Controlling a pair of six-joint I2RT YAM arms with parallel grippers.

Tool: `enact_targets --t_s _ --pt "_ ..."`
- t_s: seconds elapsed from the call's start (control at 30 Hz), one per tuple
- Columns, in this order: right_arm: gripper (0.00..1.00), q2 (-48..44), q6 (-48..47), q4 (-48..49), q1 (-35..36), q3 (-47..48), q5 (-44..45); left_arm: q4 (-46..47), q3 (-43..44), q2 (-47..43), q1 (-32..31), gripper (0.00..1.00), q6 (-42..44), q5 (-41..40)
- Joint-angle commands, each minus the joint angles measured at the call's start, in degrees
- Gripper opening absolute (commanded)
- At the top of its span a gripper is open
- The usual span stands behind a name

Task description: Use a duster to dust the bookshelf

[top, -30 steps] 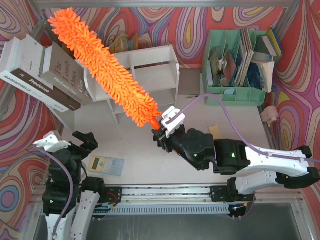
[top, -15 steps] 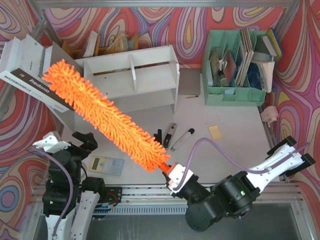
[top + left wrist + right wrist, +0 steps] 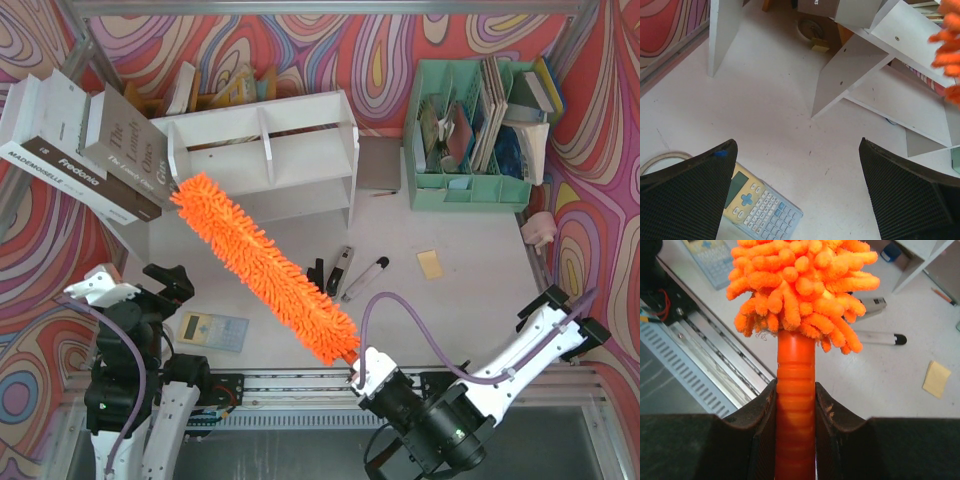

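The white bookshelf [image 3: 270,160] stands at the back middle of the table; its uprights also show in the left wrist view [image 3: 845,70]. The fluffy orange duster [image 3: 265,265] slants from the near middle up to the shelf's left end, its tip at the shelf's left front corner. My right gripper [image 3: 362,368] is shut on the duster's orange handle [image 3: 795,400] at the near table edge. My left gripper [image 3: 165,280] is open and empty at the near left, above a calculator [image 3: 757,207].
Large books [image 3: 85,150] lean left of the shelf. A mint-green file organiser [image 3: 475,120] stands at the back right. A marker pen [image 3: 366,277], a black tool [image 3: 338,270] and a yellow sticky note [image 3: 431,264] lie mid-table. The calculator [image 3: 212,331] lies near left.
My right arm has pulled back towards the near edge with the duster. The duster's tip has swung from the back left over the books down to the shelf's left front corner. Left arm still.
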Motion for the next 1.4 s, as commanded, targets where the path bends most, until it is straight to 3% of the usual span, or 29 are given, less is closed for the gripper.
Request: enact_targets --t_s 0.0,0.27,0.33,0.43,0.73,0.9,1.1,1.37 --pt "0.0 -2.3 12.0 -5.0 2.7 -4.4 1.8 0.2 -0.1 -0.6 0.4 0.98 -0.2 -1.1" --pt "0.0 -4.8 4.5 8.3 4.0 -13.9 -1.5 -0.3 0.2 -0.6 0.5 0.99 -0.4 -2.1" --pt "0.0 -6.4 -1.0 16.1 3.9 -17.8 -1.8 -0.5 0.3 -0.6 0.5 0.99 -0.5 -2.4" --pt "0.0 -7.5 -2.1 23.0 3.1 -22.9 -1.7 -0.7 0.4 -0.7 0.5 0.99 -0.5 -2.8" --pt "0.0 -8.8 -25.7 56.2 -8.5 -33.1 -13.5 -0.8 0.6 -0.6 0.5 0.98 -0.3 -3.4" --pt "0.0 -7.2 -35.0 65.4 -16.6 -33.4 -19.4 -0.9 0.9 -1.0 0.5 0.99 -0.2 -3.9" --pt "0.0 -1.4 -39.6 71.6 -25.7 -30.4 -26.1 -1.6 2.5 -1.3 0.4 0.99 -0.3 -5.0" --pt "0.0 8.0 -43.7 77.2 -31.9 -22.1 -29.3 -1.7 2.4 -2.9 0.3 0.99 0.4 -5.8"
